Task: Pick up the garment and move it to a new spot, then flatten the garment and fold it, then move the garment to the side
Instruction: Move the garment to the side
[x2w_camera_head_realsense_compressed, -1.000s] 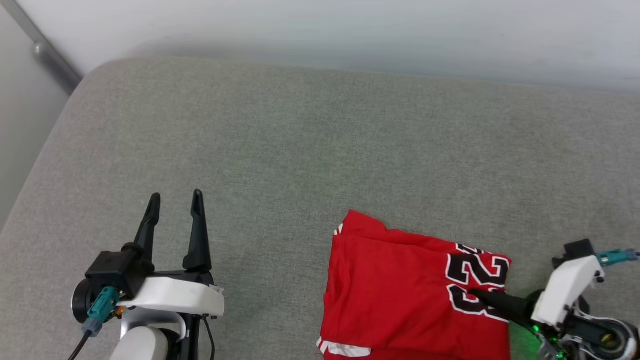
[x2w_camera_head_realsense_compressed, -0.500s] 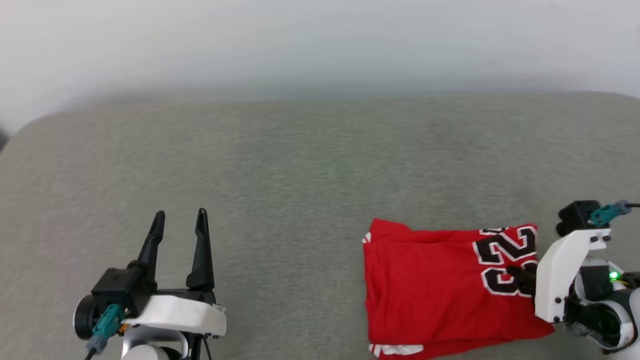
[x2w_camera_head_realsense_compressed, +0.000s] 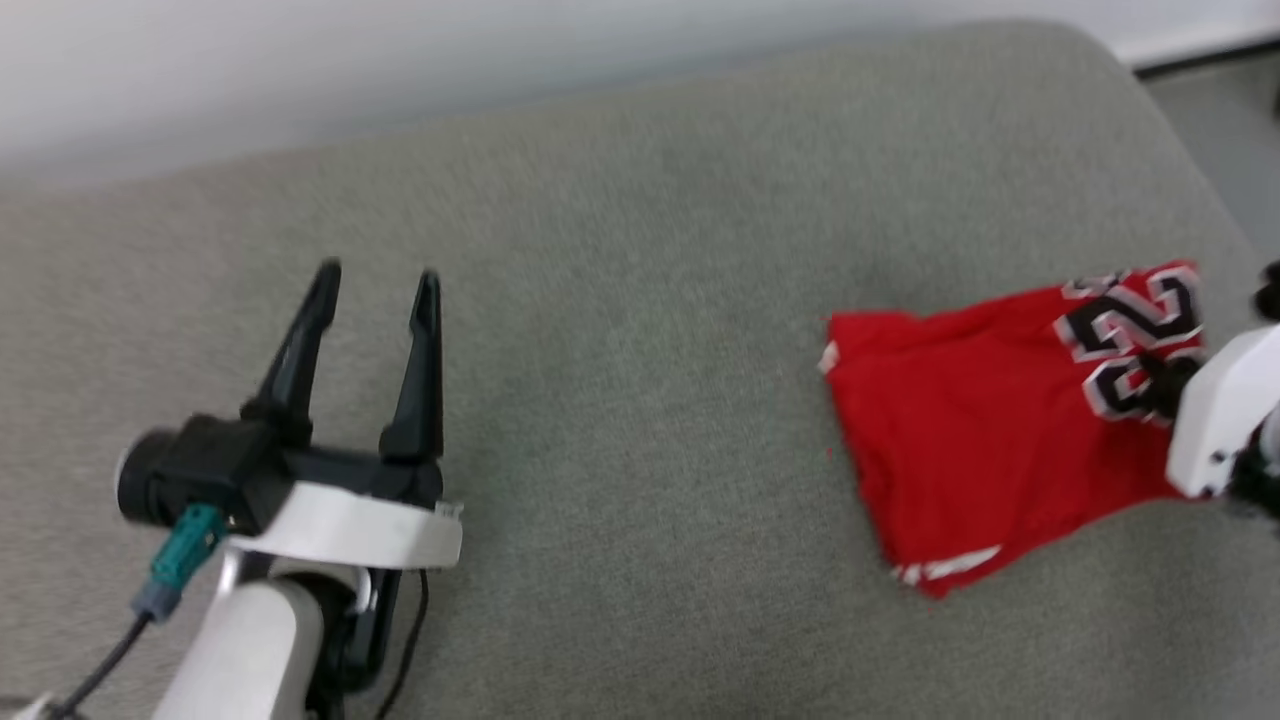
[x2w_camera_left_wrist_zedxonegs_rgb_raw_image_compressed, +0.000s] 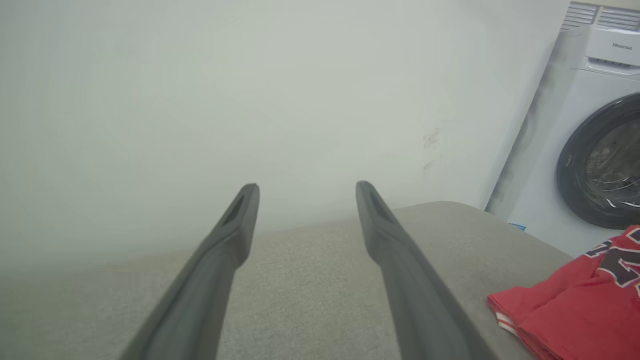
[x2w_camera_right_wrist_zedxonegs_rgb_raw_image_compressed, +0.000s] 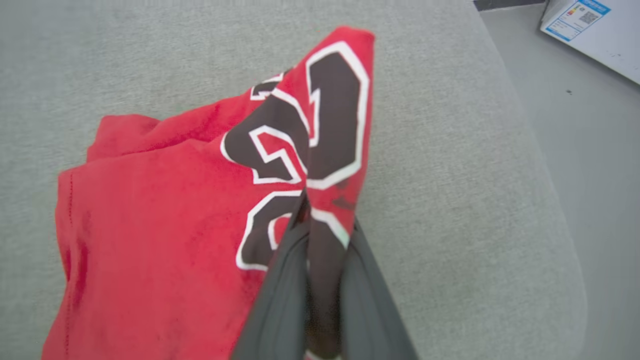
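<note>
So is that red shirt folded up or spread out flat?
Folded: the garment forms a compact layered rectangle, one corner pinched in the right end effector.

A grey fabric cushion (x2w_camera_head_realsense_compressed: 640, 300) with rounded corners sits against a plain pale wall (x2w_camera_left_wrist_zedxonegs_rgb_raw_image_compressed: 200, 90) — beside it a white washing machine (x2w_camera_left_wrist_zedxonegs_rgb_raw_image_compressed: 575, 130), dark round door — and grey floor (x2w_camera_right_wrist_zedxonegs_rgb_raw_image_compressed: 595, 160) past its edge.

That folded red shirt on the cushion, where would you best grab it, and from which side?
Best guess: the edge beside the black number print, coming from the robot's right, low over the grey cushion. There the folded red shirt stacks into a thin lip that slim fingers can pinch, as the right gripper does; its flat middle offers no edge.
</note>
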